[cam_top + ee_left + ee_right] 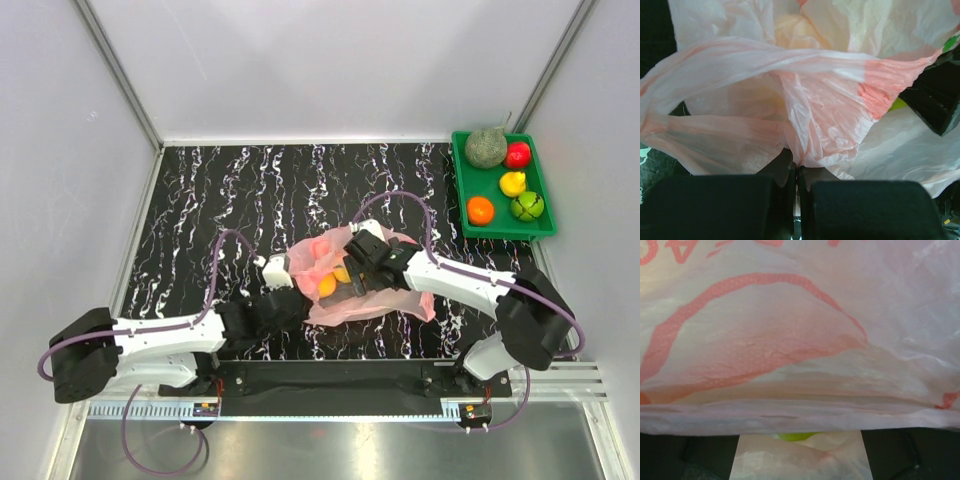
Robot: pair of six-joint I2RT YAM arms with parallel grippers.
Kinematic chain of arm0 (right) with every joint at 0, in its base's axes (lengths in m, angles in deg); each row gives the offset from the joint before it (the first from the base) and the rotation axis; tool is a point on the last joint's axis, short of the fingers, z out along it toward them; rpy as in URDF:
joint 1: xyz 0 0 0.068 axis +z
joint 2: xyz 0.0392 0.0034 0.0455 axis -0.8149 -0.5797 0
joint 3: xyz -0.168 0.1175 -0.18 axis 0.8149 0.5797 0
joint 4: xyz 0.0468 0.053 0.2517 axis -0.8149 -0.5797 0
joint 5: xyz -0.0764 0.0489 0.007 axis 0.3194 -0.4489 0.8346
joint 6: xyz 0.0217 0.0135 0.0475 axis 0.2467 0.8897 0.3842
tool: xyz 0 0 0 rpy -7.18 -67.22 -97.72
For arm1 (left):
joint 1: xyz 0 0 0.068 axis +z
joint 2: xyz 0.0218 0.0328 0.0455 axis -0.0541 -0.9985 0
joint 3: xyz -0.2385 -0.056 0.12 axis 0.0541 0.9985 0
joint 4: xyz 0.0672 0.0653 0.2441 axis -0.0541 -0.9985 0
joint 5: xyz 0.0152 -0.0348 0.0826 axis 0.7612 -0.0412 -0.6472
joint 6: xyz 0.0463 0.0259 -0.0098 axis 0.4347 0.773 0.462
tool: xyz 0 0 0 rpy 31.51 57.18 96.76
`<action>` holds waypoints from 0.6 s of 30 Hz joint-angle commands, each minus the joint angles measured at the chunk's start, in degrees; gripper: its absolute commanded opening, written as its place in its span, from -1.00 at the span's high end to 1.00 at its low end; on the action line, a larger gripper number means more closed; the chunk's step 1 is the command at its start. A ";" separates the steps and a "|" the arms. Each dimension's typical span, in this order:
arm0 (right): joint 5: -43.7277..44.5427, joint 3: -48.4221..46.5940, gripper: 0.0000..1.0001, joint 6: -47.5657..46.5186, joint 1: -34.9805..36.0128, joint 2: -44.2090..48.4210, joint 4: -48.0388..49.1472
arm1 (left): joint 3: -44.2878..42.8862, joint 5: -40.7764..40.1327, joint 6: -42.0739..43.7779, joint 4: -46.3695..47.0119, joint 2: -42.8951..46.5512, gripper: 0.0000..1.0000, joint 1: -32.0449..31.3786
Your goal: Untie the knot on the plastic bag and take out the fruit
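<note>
The pink plastic bag (405, 300) lies crumpled at the table's middle. An orange fruit (327, 286) and a yellow one (342, 272) show at its left side. My left gripper (290, 300) is shut on a fold of the bag (825, 115), pinched at the fingertips (796, 167). My right gripper (352, 272) sits over the bag's top. In its wrist view the bag film (790, 340) fills the frame. Its jaws (800, 455) stand wide apart, with film and a sliver of yellow-green fruit (795, 436) between them. I cannot make out a knot.
A green tray (545, 228) at the back right holds a netted melon (486, 148), a red fruit (517, 154), and yellow, orange and green fruits. White walls enclose the black marbled table (220, 200). A right finger (935, 100) shows in the left wrist view.
</note>
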 commanded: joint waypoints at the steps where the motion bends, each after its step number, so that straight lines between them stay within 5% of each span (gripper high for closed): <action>1: 9.39 -4.64 -0.98 4.26 1.97 -1.86 -6.76 | -3.06 -0.82 0.79 2.66 -1.15 1.00 -0.42; 6: 9.50 -9.74 -0.99 9.17 2.07 -5.29 -16.17 | -3.50 -1.52 0.97 2.65 -0.89 1.00 -0.42; 18: 0.70 -5.88 -0.99 19.55 3.65 -12.06 -18.04 | -5.96 -2.05 1.49 4.41 -2.65 1.00 -0.42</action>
